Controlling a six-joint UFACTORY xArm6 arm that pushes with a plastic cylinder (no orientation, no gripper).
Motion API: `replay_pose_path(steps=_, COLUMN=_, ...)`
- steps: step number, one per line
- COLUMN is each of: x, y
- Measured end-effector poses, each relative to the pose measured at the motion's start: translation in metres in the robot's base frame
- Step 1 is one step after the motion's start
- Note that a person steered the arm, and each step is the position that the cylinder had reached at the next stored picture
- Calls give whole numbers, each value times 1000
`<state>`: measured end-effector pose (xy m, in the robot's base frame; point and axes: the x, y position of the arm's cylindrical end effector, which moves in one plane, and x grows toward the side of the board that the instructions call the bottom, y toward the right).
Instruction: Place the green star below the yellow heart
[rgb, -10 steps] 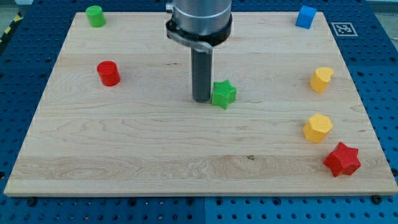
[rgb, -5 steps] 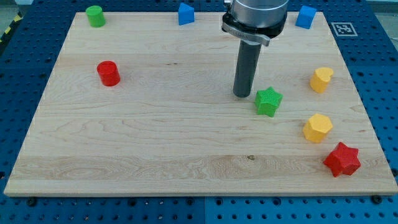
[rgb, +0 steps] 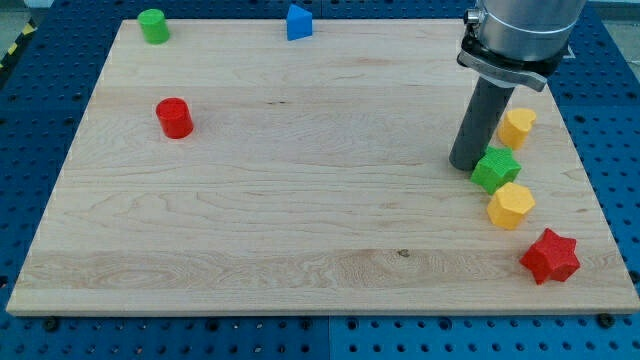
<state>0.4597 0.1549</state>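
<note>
My tip (rgb: 467, 165) is resting on the wooden board (rgb: 300, 220) toward the view's right. The arm is ending in a plain dark rod with no jaws, so there is nothing to spread, press together or pinch.

The green star (rgb: 495, 170) is sitting just to the view's right of my tip, touching the rod or very nearly so; the exact contact cannot be made out.

The yellow heart (rgb: 517, 127) is lying up and to the view's right of my tip, close to the rod's shaft. The green star is sitting below that heart and slightly to the view's left of it, the two near each other but apart.

A yellow hexagonal block (rgb: 511, 205) is lying below and to the right of my tip, its upper edge touching or almost touching the green star.

A red star (rgb: 550, 256) is sitting farther down and to the right of my tip, near the board's lower right corner.

Well apart from my tip, to the view's left: a red cylinder (rgb: 174, 117), a green cylinder (rgb: 153, 25) at the top left corner, and a blue block (rgb: 298, 21) at the top edge, shape unclear.

The board is lying on a blue perforated table (rgb: 620, 150).
</note>
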Motion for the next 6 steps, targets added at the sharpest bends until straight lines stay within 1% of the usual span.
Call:
replay_pose_path(steps=1, x=3, y=-24)
replay_pose_path(steps=2, x=3, y=-16)
replay_pose_path(steps=3, x=3, y=10)
replay_pose_path(steps=4, x=3, y=50)
replay_pose_path(steps=5, x=4, y=61)
replay_pose_path(steps=6, x=13, y=18)
